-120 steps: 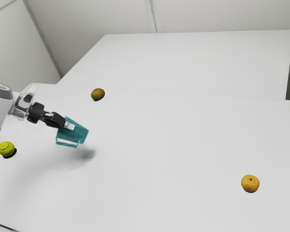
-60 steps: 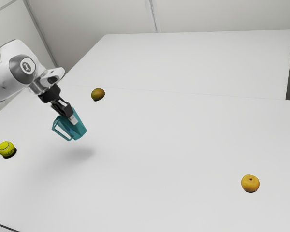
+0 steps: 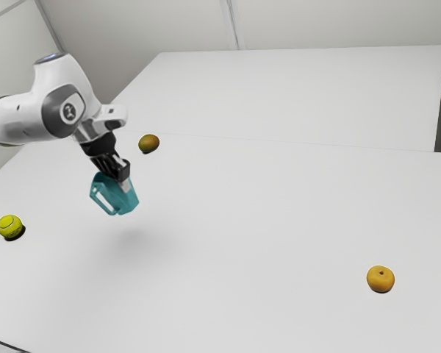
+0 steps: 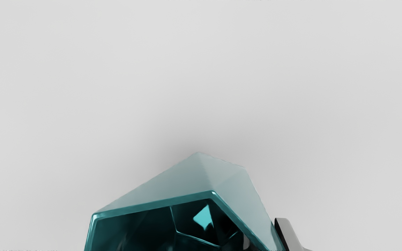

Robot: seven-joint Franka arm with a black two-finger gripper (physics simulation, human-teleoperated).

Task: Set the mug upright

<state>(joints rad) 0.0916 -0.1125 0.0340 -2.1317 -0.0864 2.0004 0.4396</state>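
Observation:
My gripper (image 3: 125,184) points steeply down in the exterior view and is shut on the teal mug (image 3: 120,200). The mug hangs above the table, tilted, its handle on the exterior view's left side and its shadow beneath. In the wrist view, the faceted mug (image 4: 176,191) shows its open mouth toward the hand. There my gripper (image 4: 265,237) pinches the mug's wall, one finger (image 4: 288,232) outside and part of the other visible within the mouth.
On the white table (image 3: 264,220), a yellow-green tennis ball (image 3: 9,226) lies at the exterior view's left, a brownish-green fruit (image 3: 148,143) beyond the mug, and an orange fruit (image 3: 381,279) toward the exterior view's right.
My hand has swung from nearly level to steeply downward, with the arm rising behind it. The held mug has turned along and shifted slightly toward the exterior view's right.

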